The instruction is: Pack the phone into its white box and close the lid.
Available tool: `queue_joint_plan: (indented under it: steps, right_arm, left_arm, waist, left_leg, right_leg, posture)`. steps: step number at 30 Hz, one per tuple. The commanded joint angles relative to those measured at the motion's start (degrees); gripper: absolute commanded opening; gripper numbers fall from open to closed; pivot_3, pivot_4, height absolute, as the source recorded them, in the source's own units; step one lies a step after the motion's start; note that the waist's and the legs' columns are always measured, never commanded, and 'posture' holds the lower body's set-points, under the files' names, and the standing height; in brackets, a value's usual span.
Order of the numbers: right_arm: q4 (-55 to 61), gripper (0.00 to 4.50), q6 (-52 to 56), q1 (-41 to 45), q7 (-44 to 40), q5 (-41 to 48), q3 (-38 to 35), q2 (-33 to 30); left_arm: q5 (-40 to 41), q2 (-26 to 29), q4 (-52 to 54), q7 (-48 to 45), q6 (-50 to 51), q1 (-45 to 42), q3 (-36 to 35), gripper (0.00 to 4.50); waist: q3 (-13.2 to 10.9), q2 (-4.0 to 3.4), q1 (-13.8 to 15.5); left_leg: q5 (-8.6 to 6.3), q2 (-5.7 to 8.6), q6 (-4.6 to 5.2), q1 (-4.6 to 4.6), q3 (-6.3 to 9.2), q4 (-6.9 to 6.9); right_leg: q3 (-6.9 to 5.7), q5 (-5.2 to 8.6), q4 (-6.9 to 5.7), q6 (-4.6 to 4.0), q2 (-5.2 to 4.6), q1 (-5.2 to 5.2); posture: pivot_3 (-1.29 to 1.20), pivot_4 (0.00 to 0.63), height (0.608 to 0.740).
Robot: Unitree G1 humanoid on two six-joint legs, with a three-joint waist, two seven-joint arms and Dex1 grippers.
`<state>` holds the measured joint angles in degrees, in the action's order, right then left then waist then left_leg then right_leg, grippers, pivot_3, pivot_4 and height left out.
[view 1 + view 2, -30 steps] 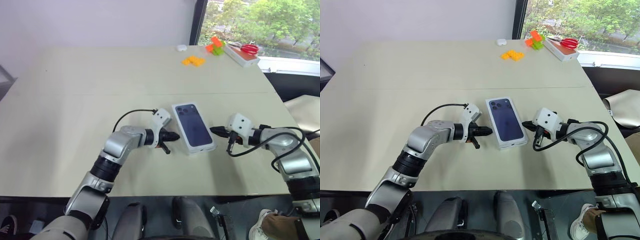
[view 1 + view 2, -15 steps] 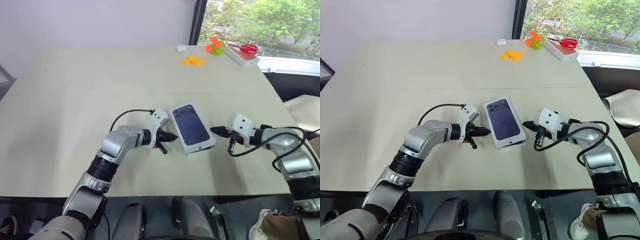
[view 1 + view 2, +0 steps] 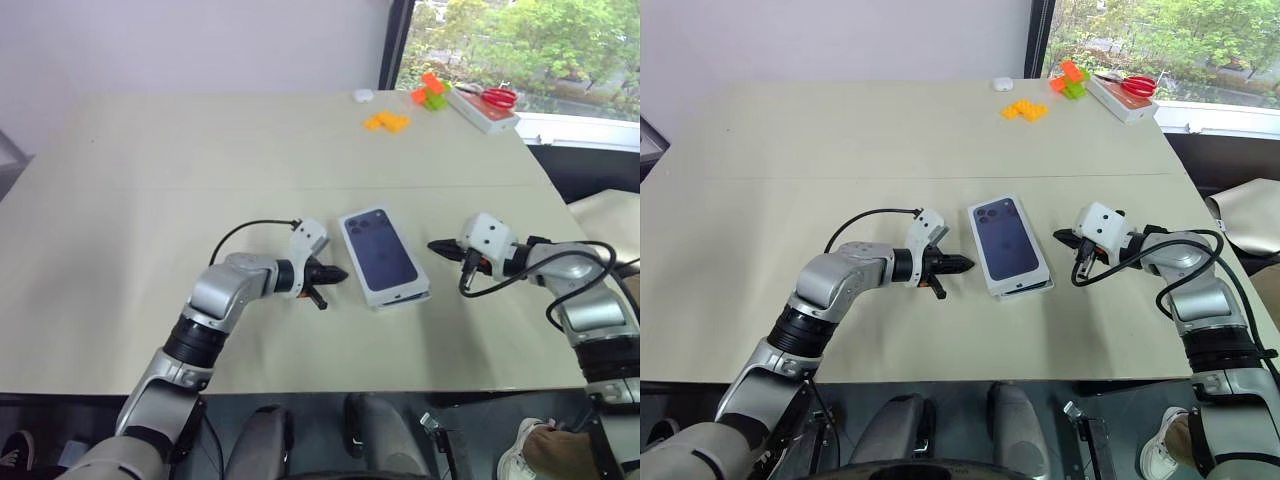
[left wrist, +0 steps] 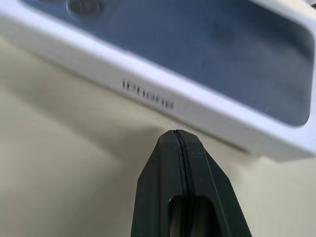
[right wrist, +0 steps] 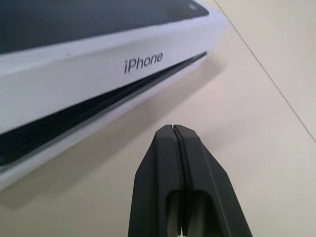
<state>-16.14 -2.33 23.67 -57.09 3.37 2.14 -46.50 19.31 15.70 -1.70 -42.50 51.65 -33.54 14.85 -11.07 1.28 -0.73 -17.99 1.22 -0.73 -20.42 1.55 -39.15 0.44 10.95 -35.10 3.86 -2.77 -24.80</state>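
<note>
The lid (image 3: 380, 252), white with a dark phone picture on top, sits over the white box (image 5: 19, 170) near the table's middle front. A dark gap runs between lid and box on the right side in the right wrist view. The phone itself is hidden. Just left of the box, my left gripper (image 3: 340, 272) is shut and empty, its tip a short way from the lid's side (image 4: 148, 94). To the right, my right gripper (image 3: 434, 245) is also shut and empty, pointing at the box with bare table between them.
Far back right lie orange blocks (image 3: 386, 122), orange and green blocks (image 3: 430, 92), a long white box with red scissors (image 3: 484, 106) and a small white object (image 3: 362, 96). The table's right edge (image 3: 560, 190) lies beyond my right arm.
The far end of the lidded box swung slightly to the left. My right gripper drew a little back from the box; the left one stayed close beside it.
</note>
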Motion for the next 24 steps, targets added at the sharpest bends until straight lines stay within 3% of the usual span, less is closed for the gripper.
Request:
queue_joint_plan:
  steps: [1, 10, 23, 24]
  right_arm:
    - [0.03, 0.02, -2.78, -1.23, -3.75, -0.59, 0.61, -2.7]
    - [4.06, 0.02, -2.39, -5.06, -6.0, 0.45, 2.13, -0.84]
    - [8.95, 0.02, 2.34, -2.89, -3.05, 1.93, 3.33, 7.67]
    - [7.7, 0.02, -0.99, -2.84, -2.45, -1.18, 4.65, 6.81]
  left_arm:
    - [0.15, -0.15, 0.87, 0.12, -1.38, -0.2, -0.51, 0.0]
    - [0.33, 0.07, 0.94, 0.25, -1.34, -0.1, -0.73, 0.0]
    - [0.54, 1.95, -0.35, -0.28, -1.57, -0.8, -1.88, 0.0]
    - [0.67, 1.97, -0.26, -0.25, -1.44, -0.72, -2.05, 0.0]
  waist:
    - [0.0, 0.0, 0.12]
    - [0.0, 0.01, -0.13]
    - [0.0, 0.01, -0.14]
    - [-0.01, 0.0, -0.12]
  left_leg:
    - [0.0, 0.01, 0.0, 0.0, 0.0, 0.0]
    - [0.0, -0.01, 0.01, 0.06, -0.02, 0.0]
    - [0.0, -0.04, 0.0, 0.07, -0.01, 0.0]
    - [0.0, -0.04, 0.0, 0.07, -0.01, 0.0]
  right_leg:
    - [0.0, 0.0, 0.0, 0.0, -0.02, 0.0]
    - [0.05, 0.0, 0.0, 0.01, 0.02, 0.03]
    - [0.05, 0.0, -0.03, 0.0, 0.05, 0.02]
    - [0.05, 0.0, -0.03, 0.0, 0.05, 0.02]
  posture:
    - [0.0, 0.15, 0.74]
    - [0.0, 0.15, 0.74]
    - [0.0, 0.15, 0.74]
    - [0.0, 0.15, 0.74]
